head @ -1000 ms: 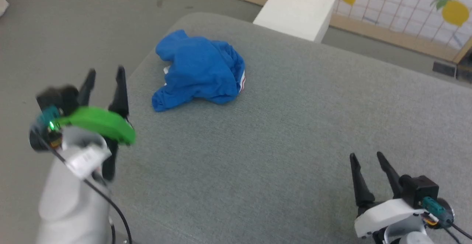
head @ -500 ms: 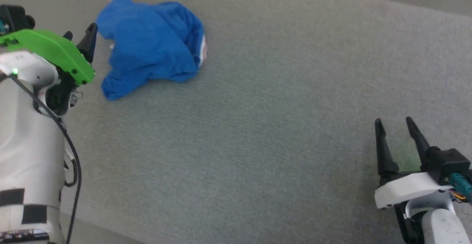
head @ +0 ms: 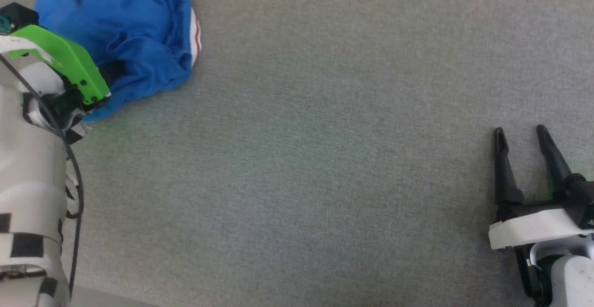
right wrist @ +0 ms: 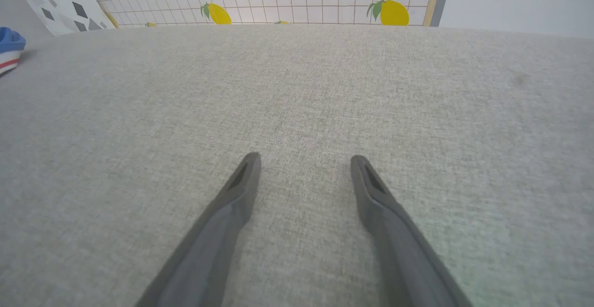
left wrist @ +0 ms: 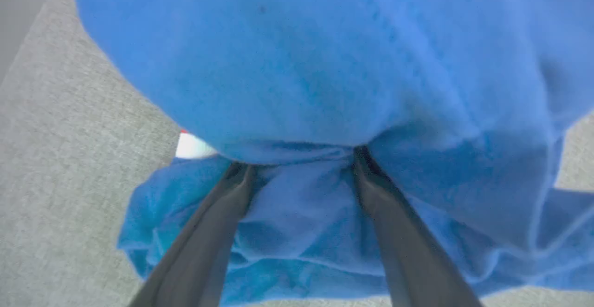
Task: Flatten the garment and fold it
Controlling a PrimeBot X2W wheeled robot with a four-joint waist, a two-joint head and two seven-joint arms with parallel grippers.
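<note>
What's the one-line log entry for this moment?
garment: crumpled | left end effector: open, tips in garment | right end effector: open, empty

Your left gripper (left wrist: 299, 160) reaches forward at the upper left of the head view, fingers spread wide, tips seemingly buried. Your right gripper (head: 519, 133) hovers at the lower right, fingers parted and pointing up.

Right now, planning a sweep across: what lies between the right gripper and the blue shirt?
Nothing: in the head view, bare grey upholstery runs from the right gripper to the crumpled blue shirt.
</note>
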